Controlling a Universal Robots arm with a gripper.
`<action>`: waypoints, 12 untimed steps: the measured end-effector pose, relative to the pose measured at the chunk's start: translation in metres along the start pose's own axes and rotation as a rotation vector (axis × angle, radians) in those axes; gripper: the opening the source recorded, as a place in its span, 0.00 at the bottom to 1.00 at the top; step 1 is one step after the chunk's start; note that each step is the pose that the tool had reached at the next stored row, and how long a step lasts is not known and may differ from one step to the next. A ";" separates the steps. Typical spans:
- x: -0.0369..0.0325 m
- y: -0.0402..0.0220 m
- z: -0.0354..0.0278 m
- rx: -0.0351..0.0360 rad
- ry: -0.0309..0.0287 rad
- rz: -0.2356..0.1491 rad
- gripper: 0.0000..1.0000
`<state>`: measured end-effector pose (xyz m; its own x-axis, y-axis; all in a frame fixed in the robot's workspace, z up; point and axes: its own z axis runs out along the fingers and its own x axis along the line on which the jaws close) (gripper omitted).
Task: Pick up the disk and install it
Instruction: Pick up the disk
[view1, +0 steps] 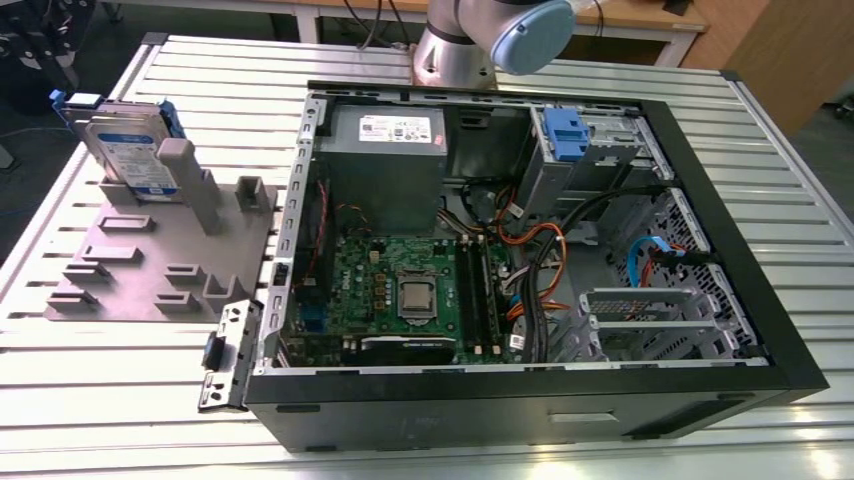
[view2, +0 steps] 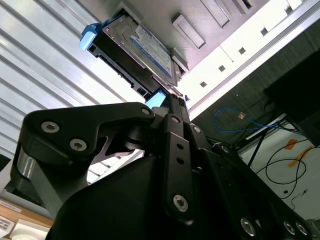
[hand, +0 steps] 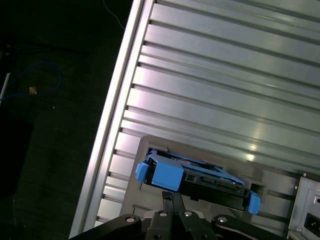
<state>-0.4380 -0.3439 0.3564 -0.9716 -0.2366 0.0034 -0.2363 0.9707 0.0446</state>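
Observation:
The disk (view1: 127, 145) stands on edge in a grey holder (view1: 134, 270) on the slatted table, at the exterior view's left. It is silver-grey with a white-and-blue label and a bright blue bracket. In both wrist views I look along my gripper at the disk (view2: 145, 50) (hand: 195, 175). My gripper (hand: 170, 196) (view2: 170, 97) is shut, its fingertips together and empty. They line up with the blue bracket's near edge, but there is a gap between them and the disk.
An open black computer case (view1: 721, 180) lies at the exterior view's centre and right, holding a motherboard (view1: 407, 290), a grey power supply box (view1: 387, 150), cables and a drive bay with a blue latch (view1: 567, 135). The arm's base (view1: 454, 50) stands behind it.

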 end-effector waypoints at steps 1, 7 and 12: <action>0.0000 0.0000 0.0000 0.0000 0.0000 0.000 0.11; 0.0000 0.0000 0.0001 0.0000 0.0004 -0.013 0.11; 0.0000 0.0000 0.0000 0.0002 0.0033 -0.074 0.11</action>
<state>-0.4380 -0.3439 0.3564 -0.9513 -0.3081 0.0034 -0.3077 0.9504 0.0446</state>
